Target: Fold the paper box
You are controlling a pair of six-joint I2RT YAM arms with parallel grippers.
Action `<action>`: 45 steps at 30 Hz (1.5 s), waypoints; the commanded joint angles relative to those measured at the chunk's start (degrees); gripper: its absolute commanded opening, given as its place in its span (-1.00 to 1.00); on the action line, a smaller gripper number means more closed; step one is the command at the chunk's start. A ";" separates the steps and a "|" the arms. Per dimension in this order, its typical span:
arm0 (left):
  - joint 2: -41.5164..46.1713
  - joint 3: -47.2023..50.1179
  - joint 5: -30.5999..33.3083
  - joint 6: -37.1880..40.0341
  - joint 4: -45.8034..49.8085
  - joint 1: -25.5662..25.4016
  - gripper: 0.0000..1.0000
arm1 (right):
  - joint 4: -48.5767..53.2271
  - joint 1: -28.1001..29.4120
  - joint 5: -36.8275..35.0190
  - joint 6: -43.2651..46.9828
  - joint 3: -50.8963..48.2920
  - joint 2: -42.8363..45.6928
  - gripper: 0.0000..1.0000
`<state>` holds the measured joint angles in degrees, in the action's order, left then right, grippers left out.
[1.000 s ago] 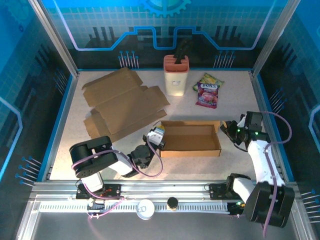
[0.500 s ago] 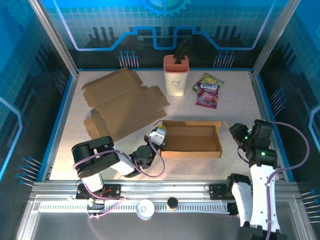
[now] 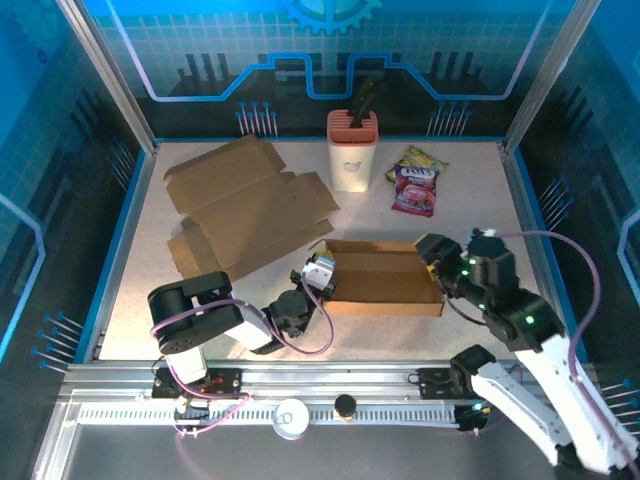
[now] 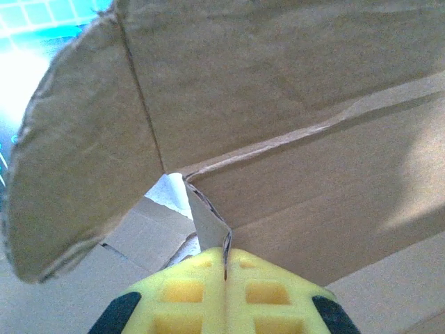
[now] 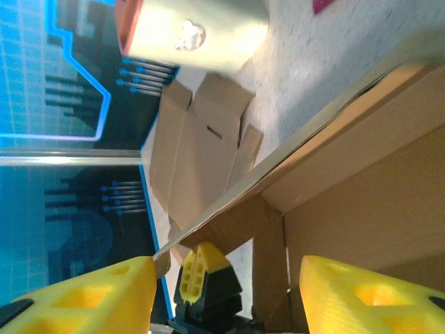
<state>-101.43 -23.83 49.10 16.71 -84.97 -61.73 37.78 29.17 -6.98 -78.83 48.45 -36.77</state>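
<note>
Where the paper box (image 3: 375, 282) lies open side up at the middle of the table (image 3: 480, 200), bare surface remains to its right. More bare surface lies behind it, up to the cream holder (image 3: 353, 150) and the snack packets (image 3: 415, 182) near the far rim. To the left, flattened cardboard sheets (image 3: 245, 205) overlap one another and reach almost to the blue left border. Their nearest corner lies close to the box's far left corner. The box's near wall runs along the table's near edge, with a bare strip between.

Left end effector (image 3: 318, 268): clenched on a thin flap at the box's left end. In the left wrist view the yellow fingers (image 4: 181, 292) meet with the flap's edge pinched between them.

Right end effector (image 3: 437, 252): released, at the box's right end. In the right wrist view its fingers (image 5: 90, 296) stand apart with the rim of a box wall running between them. Whether that rim touches a pad cannot be told.

Hidden or unclear: from above, the right arm covers the box's right end wall. The dark thing standing in the holder cannot be identified. In the right wrist view the holder is cut off by the upper frame edge.
</note>
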 commanded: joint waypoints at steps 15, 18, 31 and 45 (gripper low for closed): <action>-1.42 -0.38 1.52 2.24 4.64 -0.99 -1.00 | -11.91 7.22 -10.48 -12.33 4.23 -18.23 -0.03; -1.44 -0.42 1.80 2.22 4.59 -1.11 -1.00 | -13.03 6.34 -9.19 -13.02 2.66 -17.95 -0.23; 0.17 0.32 2.23 2.73 4.64 -1.67 -0.83 | -12.73 6.30 -6.69 -13.98 -2.20 -15.19 -0.99; 5.63 4.88 6.05 2.34 4.63 -6.77 0.17 | -13.06 6.40 -7.19 -16.05 -5.05 -13.06 -1.00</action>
<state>-98.15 -20.05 52.93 19.44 -79.77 -67.37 24.34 35.92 -13.28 -94.17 44.23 -50.83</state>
